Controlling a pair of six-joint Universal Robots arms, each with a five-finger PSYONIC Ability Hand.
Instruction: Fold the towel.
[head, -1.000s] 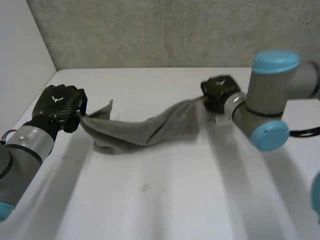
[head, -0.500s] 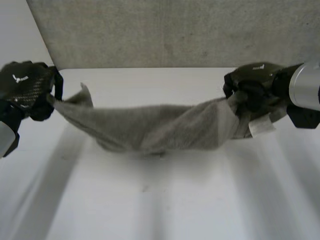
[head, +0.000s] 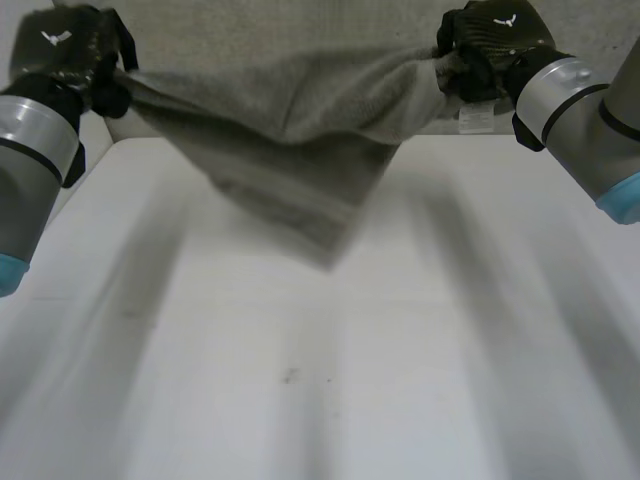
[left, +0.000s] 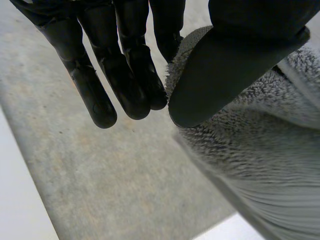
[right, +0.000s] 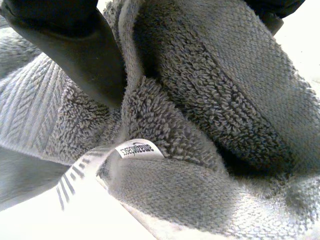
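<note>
A grey towel (head: 300, 140) hangs in the air between my two hands, high above the white table (head: 320, 380), sagging to a point in the middle. My left hand (head: 65, 55) holds its left end; in the left wrist view the thumb (left: 235, 60) pinches the towel's edge (left: 260, 150) against the fingers (left: 120, 65). My right hand (head: 490, 45) grips the right end. In the right wrist view the thumb (right: 75, 45) presses into bunched towel (right: 210, 100), and a white label (right: 137, 150) hangs from the hem.
A grey wall (head: 600, 30) stands behind the table's far edge, close behind both raised hands. A white side panel (head: 15, 25) rises at the left. A small dark mark (head: 290, 376) lies on the table near the front.
Both hands have risen from near the table to high up and moved apart, lifting the towel clear of the surface and stretching it between them.
</note>
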